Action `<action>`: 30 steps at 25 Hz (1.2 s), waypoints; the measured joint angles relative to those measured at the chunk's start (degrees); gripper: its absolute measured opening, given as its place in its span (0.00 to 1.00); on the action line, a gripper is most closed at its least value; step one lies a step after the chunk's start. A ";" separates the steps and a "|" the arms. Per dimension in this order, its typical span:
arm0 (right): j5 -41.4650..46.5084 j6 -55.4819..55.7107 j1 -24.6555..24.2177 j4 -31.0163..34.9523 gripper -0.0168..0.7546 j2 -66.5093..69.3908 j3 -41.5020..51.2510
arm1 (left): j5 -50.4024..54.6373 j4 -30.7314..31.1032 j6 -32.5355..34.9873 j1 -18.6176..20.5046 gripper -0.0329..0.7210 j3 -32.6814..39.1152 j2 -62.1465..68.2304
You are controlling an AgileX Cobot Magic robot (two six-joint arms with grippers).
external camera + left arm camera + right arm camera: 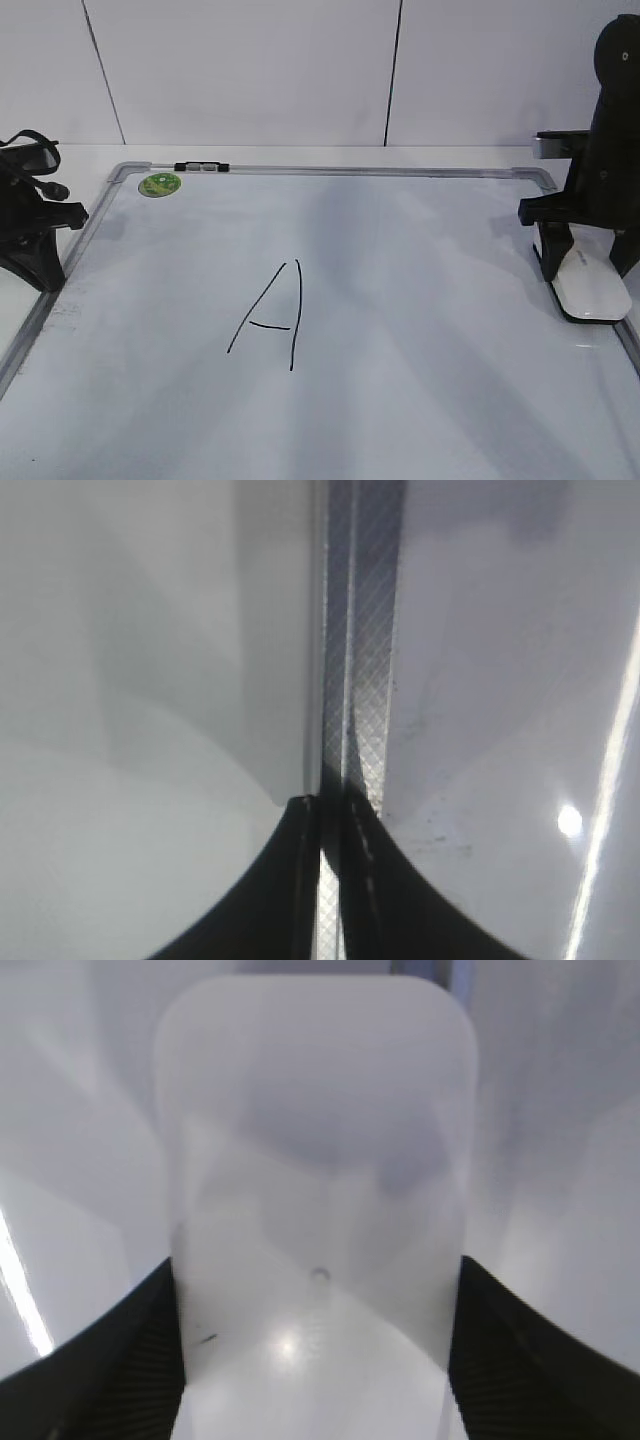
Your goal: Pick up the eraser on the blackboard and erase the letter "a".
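White board surface fills the near ground; the blackboard (pixel 400 400) lies flat, grey frame around it, bare toward the camera. On it, left of centre, one marker letter: a large angular capital A (pixel 270 312). No small lowercase "a" visible anywhere in these views, so the target letter cannot be placed; perhaps this mark is the one meant. Further back at the right edge, the eraser (pixel 588 287) lies over the frame, white top up, dark base down. Right gripper (pixel 585 262) is lowered over it; the right wrist view shows the eraser (pixel 318 1190) lying between the two fingers (pixel 95 1370), jaws set apart and flanking its long sides, seemingly touching or nearly so — a bracketing position for a grasp, not clearly a firm clamp yet. Left gripper (pixel 45 215) sits at the board's left frame, fingers (pixel 300 880) together on nothing, parked out of the way. Farthest, just inside the top frame: green sticker (pixel 160 184); on the frame, small black-and-silver clip (pixel 201 167).
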 joint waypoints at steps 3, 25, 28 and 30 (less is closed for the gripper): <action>-0.21 0.00 0.00 0.00 0.75 0.00 0.00 | 0.00 0.00 0.00 0.00 0.07 0.00 0.00; -0.50 -2.21 0.00 1.95 0.80 0.07 0.00 | -0.12 0.00 0.13 0.00 0.07 0.00 0.00; -0.50 -2.35 0.00 1.95 0.80 0.07 0.00 | -0.22 -0.08 0.13 0.00 0.07 0.00 0.00; -0.50 -2.43 0.00 1.95 0.80 0.07 0.00 | -0.22 -0.08 0.13 0.00 0.07 0.00 0.00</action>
